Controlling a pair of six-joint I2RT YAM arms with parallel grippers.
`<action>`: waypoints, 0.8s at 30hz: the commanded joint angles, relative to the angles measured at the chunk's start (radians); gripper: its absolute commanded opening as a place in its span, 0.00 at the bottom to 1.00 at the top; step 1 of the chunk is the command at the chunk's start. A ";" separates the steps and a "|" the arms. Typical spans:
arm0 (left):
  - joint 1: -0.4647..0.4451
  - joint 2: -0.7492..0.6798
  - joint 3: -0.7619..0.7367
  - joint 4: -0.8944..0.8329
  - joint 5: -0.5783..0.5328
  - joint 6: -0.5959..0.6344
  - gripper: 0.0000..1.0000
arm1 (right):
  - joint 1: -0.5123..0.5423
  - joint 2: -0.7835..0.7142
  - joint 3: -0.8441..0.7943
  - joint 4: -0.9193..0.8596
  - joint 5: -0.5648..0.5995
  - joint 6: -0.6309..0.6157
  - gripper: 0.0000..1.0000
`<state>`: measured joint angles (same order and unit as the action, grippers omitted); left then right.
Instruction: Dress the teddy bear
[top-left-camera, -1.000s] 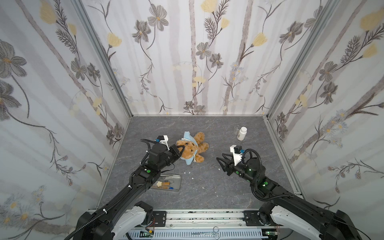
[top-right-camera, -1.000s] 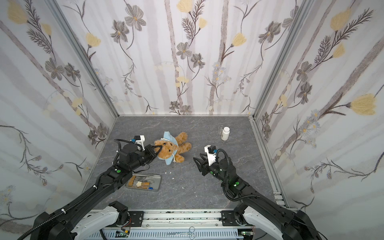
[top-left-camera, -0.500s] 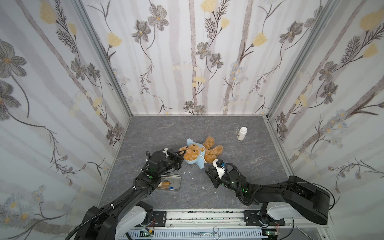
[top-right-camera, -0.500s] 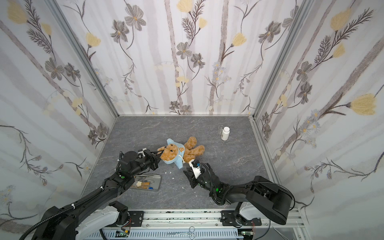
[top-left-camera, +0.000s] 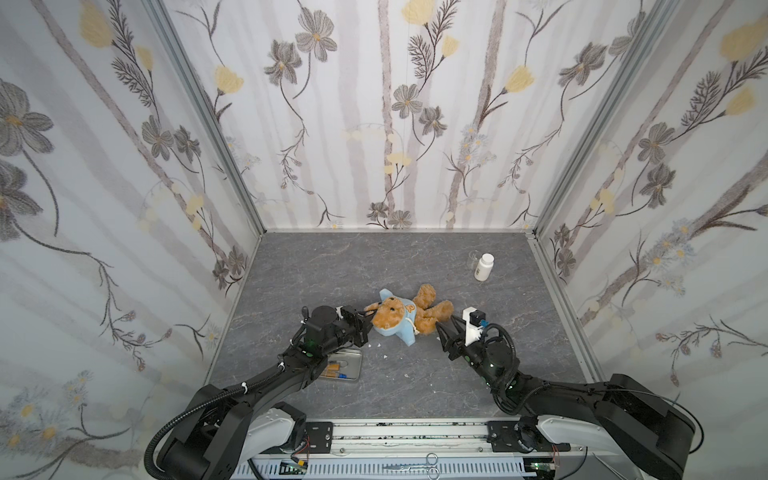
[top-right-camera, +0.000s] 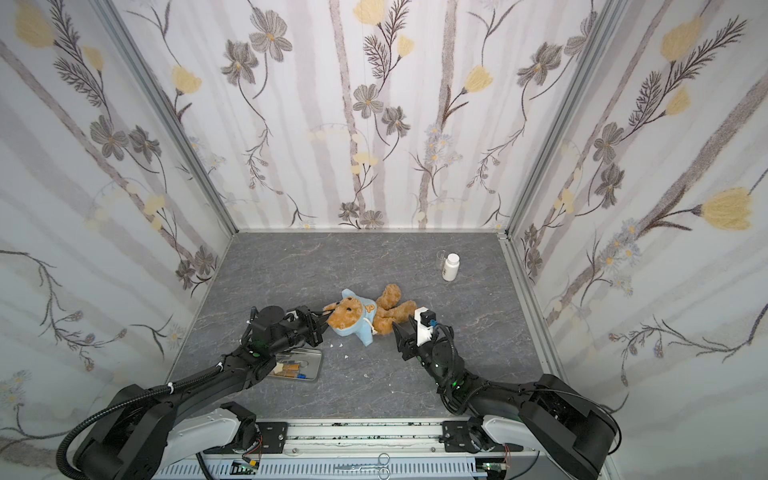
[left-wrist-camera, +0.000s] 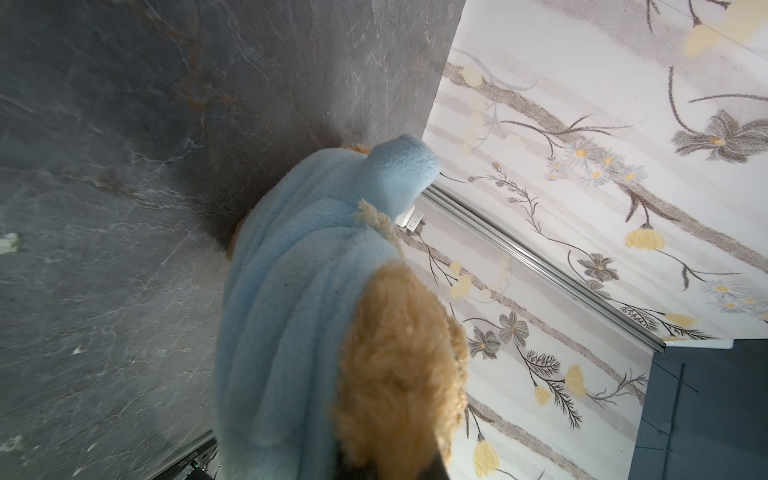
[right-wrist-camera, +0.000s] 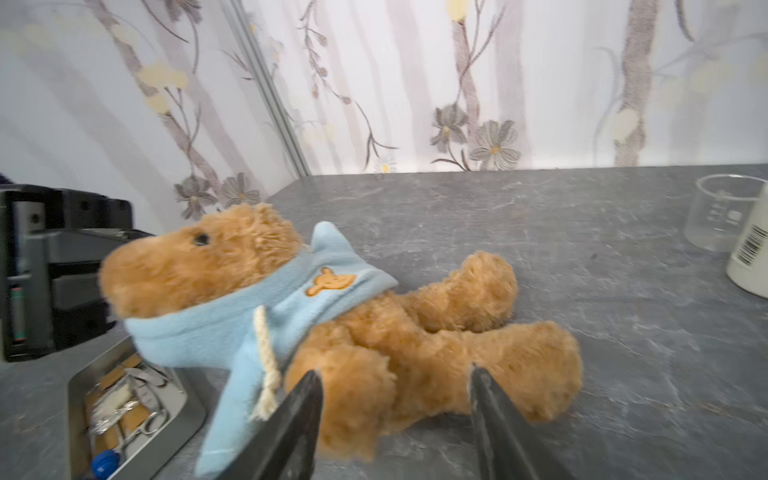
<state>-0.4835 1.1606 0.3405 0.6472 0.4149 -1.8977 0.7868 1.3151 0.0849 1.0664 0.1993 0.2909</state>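
The teddy bear (top-left-camera: 426, 320) is held by the ear in the closed left gripper (top-left-camera: 365, 318). The right gripper (top-left-camera: 444, 321) has been reopened close to the teddy bear, with the blue shirt (top-left-camera: 401, 329) left bunched chest-high.

Both top views are bright and evenly lit, with diffuse light and no glare. The desk (top-left-camera: 374, 266) shows only a faint, soft shadow close under the teddy bear (top-left-camera: 419, 309). The corner posts run straight outward toward the frame edges. In the left wrist view a dark, soft-edged shadow lies on the desk beside the light blue shirt (left-wrist-camera: 291, 291), and the nearest fur is out of focus. The right wrist view is smeared: the teddy bear's head and the walls blur, and the right gripper (right-wrist-camera: 395, 374) fingers (right-wrist-camera: 299, 415) look dark and unsharp.
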 joint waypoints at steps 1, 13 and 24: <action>-0.003 0.037 0.003 0.159 0.026 -0.036 0.00 | -0.037 0.006 0.003 -0.056 -0.128 0.033 0.71; 0.031 0.182 -0.069 0.347 0.087 -0.116 0.00 | 0.063 0.055 0.004 -0.078 -0.052 0.082 0.44; 0.061 0.236 -0.116 0.378 0.169 -0.138 0.00 | 0.121 0.469 0.098 0.285 -0.043 0.056 0.18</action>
<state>-0.4252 1.3937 0.2260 0.9554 0.5468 -1.9980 0.9077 1.7210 0.1619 1.1774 0.1329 0.3641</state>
